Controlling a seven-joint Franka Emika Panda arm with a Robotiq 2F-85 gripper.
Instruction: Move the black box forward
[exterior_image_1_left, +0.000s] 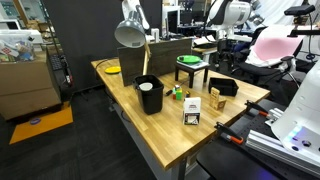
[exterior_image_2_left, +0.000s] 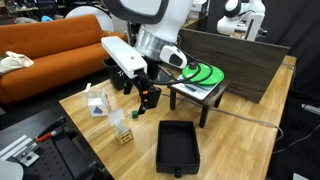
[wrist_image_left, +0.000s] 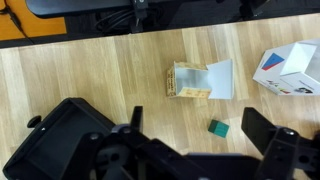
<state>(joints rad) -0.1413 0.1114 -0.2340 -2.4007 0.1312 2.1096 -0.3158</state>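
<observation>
We see the gripper (wrist_image_left: 196, 138) released in the wrist view: its two dark fingers (wrist_image_left: 128, 130) stand wide apart with nothing clasped between them, only bare wood of the bench (wrist_image_left: 100, 60) and a small green block (wrist_image_left: 218, 128) lying in the gap below. The black box (wrist_image_left: 58, 142) lies off to the side of the gripper, outside the finger at the picture's left and apart from it, flat on the bench with its open side up; part of it is cut off by the lower edge of the view. Ahead of the gripper, towards the top of the wrist view, a small cardboard box (wrist_image_left: 188, 82) stands open with a pale flap folded out, and a white carton (wrist_image_left: 290, 68) with red and blue print sits farther out past the other finger. In an exterior view the gripper (exterior_image_2_left: 148, 98) hangs from the white arm over the middle of the bench (exterior_image_2_left: 245, 140), pointing down, and the black box (exterior_image_2_left: 178, 146) rests near it, on the side towards the camera, untouched. A black stand (exterior_image_2_left: 205, 74) with a green top stands just beside the gripper, on the side away from the white carton (exterior_image_2_left: 97, 104). In an exterior view the black box (exterior_image_1_left: 223, 87) sits near the bench's edge; we cannot make out the gripper there.
</observation>
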